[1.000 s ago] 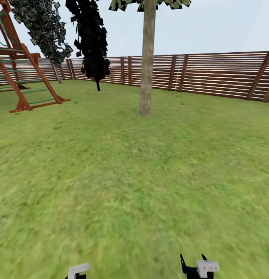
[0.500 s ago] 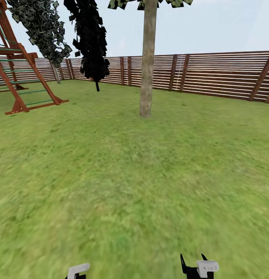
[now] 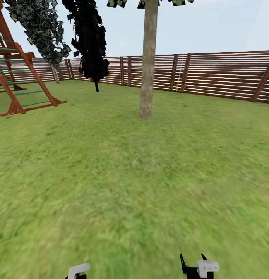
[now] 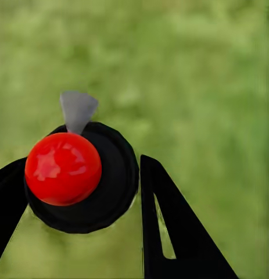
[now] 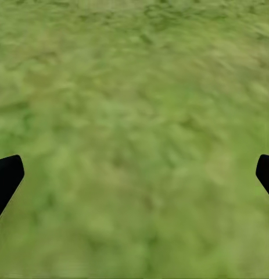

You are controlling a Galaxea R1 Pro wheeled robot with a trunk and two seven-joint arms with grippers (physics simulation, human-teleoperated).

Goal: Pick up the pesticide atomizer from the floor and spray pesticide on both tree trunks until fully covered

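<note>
With the small black pesticide atomizer with its glossy red cap [image 4: 63, 168] already clamped between the black fingers of the left gripper [image 4: 82, 192], the pick-up looks done and the step in hand appears to be the drive across the green lawn [image 3: 134, 186] toward the first tree. In the left wrist view the bottle sits between the two fingers, seen from above its cap, with a pale grey nozzle tip [image 4: 78, 110] jutting past the rim and blurred grass beneath. The right gripper [image 5: 134, 174] carries nothing; its two dark fingertips stand wide apart at the edges of its wrist view, over bare grass. Straight ahead in the head view rises the thick, pale grey-brown mottled tree trunk [image 3: 148, 62], well apart from the robot, with the brown horizontal-slat wooden fence [image 3: 219, 73] behind it and a red-brown wooden climbing frame [image 3: 18, 77] off to the left. A dark-leaved tree [image 3: 89, 42] stands farther back near the fence. The next move probably calls for closing the gap to the trunk, then raising the left arm so the nozzle faces the bark
</note>
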